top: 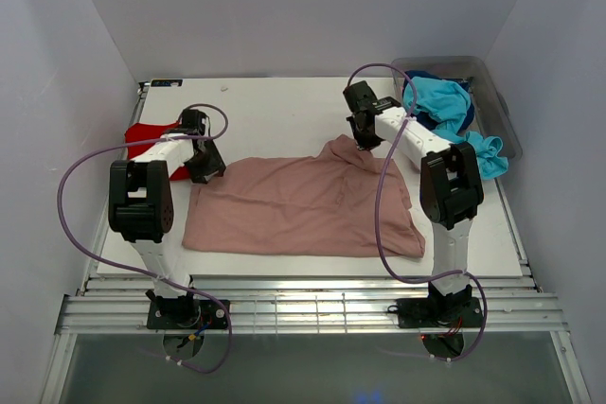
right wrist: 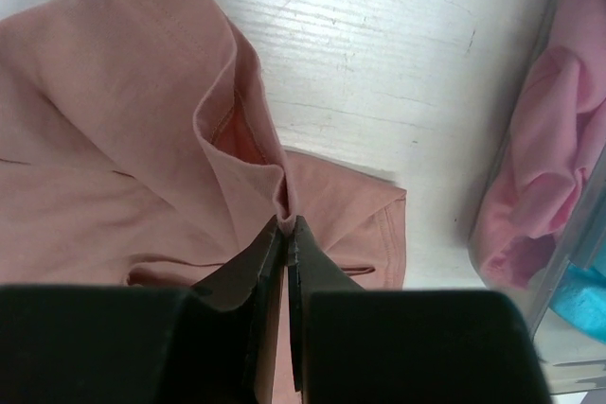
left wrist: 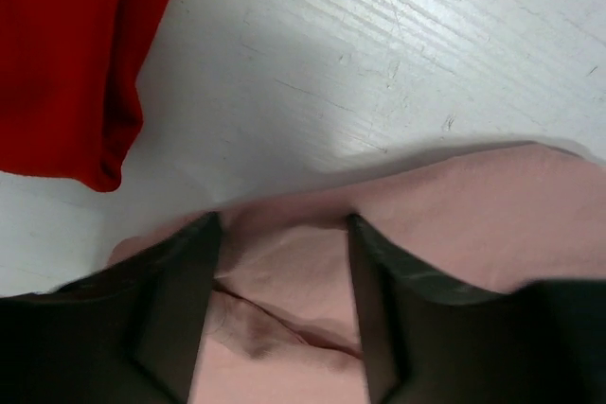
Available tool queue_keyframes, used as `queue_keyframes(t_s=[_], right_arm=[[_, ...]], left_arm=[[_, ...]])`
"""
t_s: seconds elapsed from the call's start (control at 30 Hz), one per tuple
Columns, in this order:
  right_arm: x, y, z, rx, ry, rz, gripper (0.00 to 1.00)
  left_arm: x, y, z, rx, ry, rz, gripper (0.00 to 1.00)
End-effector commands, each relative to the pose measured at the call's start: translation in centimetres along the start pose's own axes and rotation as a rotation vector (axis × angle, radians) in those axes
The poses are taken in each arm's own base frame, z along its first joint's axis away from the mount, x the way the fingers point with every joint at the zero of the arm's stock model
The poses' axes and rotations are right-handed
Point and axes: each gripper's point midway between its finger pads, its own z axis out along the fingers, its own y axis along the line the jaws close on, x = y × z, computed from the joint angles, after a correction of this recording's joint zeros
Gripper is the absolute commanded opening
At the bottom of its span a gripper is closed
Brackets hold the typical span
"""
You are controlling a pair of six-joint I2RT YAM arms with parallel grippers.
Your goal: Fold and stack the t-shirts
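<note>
Well, the desk (top: 284, 101) under me is a white, scuffed board with fine scratches in its paint. It is boxed in by plain pale walls (top: 57, 92) at 9, 12 and 3 o'clock. A slatted metal rail (top: 303, 305) runs along the 6 o'clock edge, where my arms are bolted.

The dusty-pink t-shirt (top: 303, 210) lies spread across the middle of the desk, mostly flat. Its 1 o'clock corner is drawn up into a peak. My right hand (right wrist: 287, 234) is pressed together there, pinching a fold of that cloth by the sleeve hem. My left hand (left wrist: 284, 328) is spread wide over the shirt's 10 o'clock corner. Its fingers (left wrist: 180, 300) straddle a small wrinkle of the pink cloth and clamp nothing.

The red t-shirt (top: 147, 134) sits folded at 9 o'clock, just beside my left hand and partly behind that arm. White desk shows between it and the pink one.

At 2 o'clock stands a clear grey bin (top: 502, 106). The turquoise t-shirt (top: 440, 101) is heaped in it and spills over its rim toward 5 o'clock. A bright pink t-shirt (right wrist: 549, 158) presses against the bin's wall (only my right wrist view catches it).

Purple cables (top: 80, 172) loop off both arms, and the right one hangs across the pink shirt's 3 o'clock edge.
</note>
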Motion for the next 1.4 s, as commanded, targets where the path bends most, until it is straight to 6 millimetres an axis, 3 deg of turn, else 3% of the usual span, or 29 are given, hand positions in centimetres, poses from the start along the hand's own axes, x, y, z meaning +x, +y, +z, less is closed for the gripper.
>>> queue_keyframes(t_s=[0.0,0.03,0.07,0.1,0.13,0.17,0.3,0.33,0.43,0.57,0.77,0.83,0.93,1.0,1.1,1.27,1.37], right_arm=[[-0.2,-0.3,-1.0,-0.012,-0.019,0.015,0.08],[-0.1,-0.3,-1.1,-0.014,-0.021,0.015,0.08],[0.1,-0.3,-1.2,-0.016,-0.020,0.018,0.08],[0.2,-0.3,-1.2,-0.017,-0.020,0.020,0.08],[0.3,-0.3,-1.2,-0.017,-0.019,0.016,0.08],[0.3,-0.3,-1.3,-0.019,-0.023,0.020,0.08],[0.7,-0.2,-1.2,-0.027,-0.014,0.021,0.08],[0.7,-0.2,-1.3,-0.029,-0.015,0.021,0.08],[0.9,0.1,-1.4,-0.044,-0.015,0.032,0.08],[1.3,0.5,-1.4,-0.065,-0.011,0.042,0.08],[1.5,0.7,-1.4,-0.079,-0.006,0.046,0.08],[1.6,0.7,-1.5,-0.076,-0.005,0.046,0.08],[1.7,0.5,-1.7,-0.070,-0.004,0.047,0.08],[2.0,0.5,-1.6,-0.069,0.000,0.049,0.08],[2.2,0.5,-1.7,-0.070,0.000,0.052,0.08],[2.3,0.5,-2.0,-0.073,0.001,0.054,0.08],[2.4,0.3,-2.0,-0.067,0.000,0.052,0.08]], left_arm=[[-0.6,-1.0,-0.2,0.042,-0.020,-0.019,0.59],[-0.5,-1.0,-0.2,0.044,-0.021,-0.024,0.49],[-0.5,-1.2,-0.3,0.054,-0.023,-0.026,0.27],[-0.7,-1.3,-0.3,0.061,-0.033,-0.028,0.14],[-0.6,-1.2,-0.6,0.064,-0.043,-0.030,0.03],[-0.7,-1.2,-0.9,0.067,-0.055,-0.032,0.00],[-2.1,-0.9,-3.0,0.080,-0.170,-0.032,0.00],[-2.6,-1.1,-4.6,0.105,-0.218,-0.024,0.00],[-2.3,-1.3,-6.3,0.141,-0.274,-0.018,0.00],[-1.5,-2.2,-10.5,0.245,-0.386,0.001,0.00],[4.7,-3.3,-8.5,0.345,-0.222,0.075,0.00],[7.2,-3.1,-7.4,0.344,-0.154,0.103,0.06],[8.9,-3.5,-7.7,0.369,-0.133,0.147,0.17],[8.3,-3.5,-8.4,0.364,-0.172,0.148,0.28],[5.3,-3.3,-9.8,0.314,-0.278,0.121,0.43],[0.1,-3.7,-9.4,0.190,-0.347,0.046,0.45],[-1.8,-4.0,-8.5,0.141,-0.364,0.006,0.46]])
